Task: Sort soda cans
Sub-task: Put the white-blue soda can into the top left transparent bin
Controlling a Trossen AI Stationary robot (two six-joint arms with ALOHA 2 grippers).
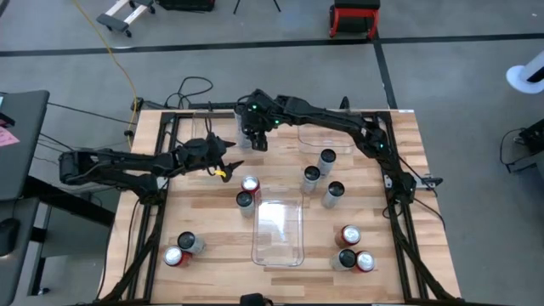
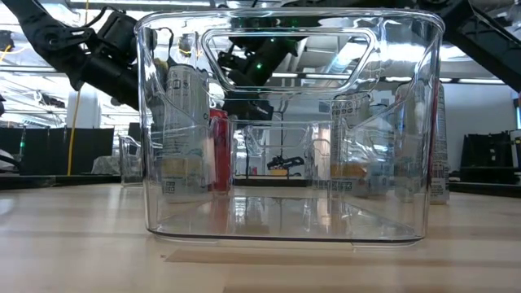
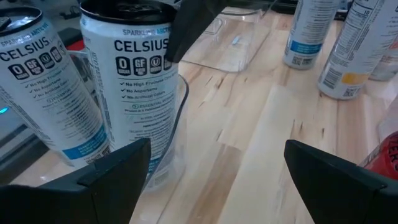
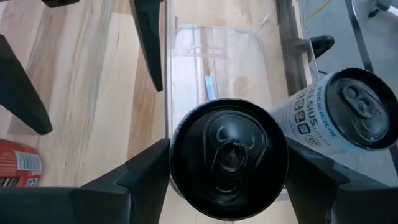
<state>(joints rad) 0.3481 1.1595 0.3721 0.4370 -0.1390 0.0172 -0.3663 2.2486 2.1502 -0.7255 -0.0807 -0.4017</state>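
Observation:
My right gripper (image 1: 254, 136) reaches down over the clear bin (image 1: 201, 134) at the table's far left and is opening around a white Celsius can with a black top (image 4: 227, 155). A second white Celsius can (image 4: 336, 115) stands in that bin beside it. My left gripper (image 1: 228, 163) is open, level just beside the bin on its near right side, with its fingers spread in the left wrist view (image 3: 211, 174) and touching nothing. Other cans stand upright on the table: red (image 1: 250, 184), grey (image 1: 245, 201) and a grey group (image 1: 311, 177). My right gripper is releasing the black-topped can between its two fingers (image 4: 143, 174), one on each side of the upper wall just below the rim (image 3: 168, 46). The fingers come from above, pointing down. The can is upright inside the bin; whether its base rests on the bin floor does not show.
A long clear bin (image 1: 279, 231) lies at the table's middle near side, and another clear bin (image 1: 327, 140) at the far right. Cans stand near the left near corner (image 1: 180, 250) and the right near corner (image 1: 353, 251). Bare wood lies between the bins.

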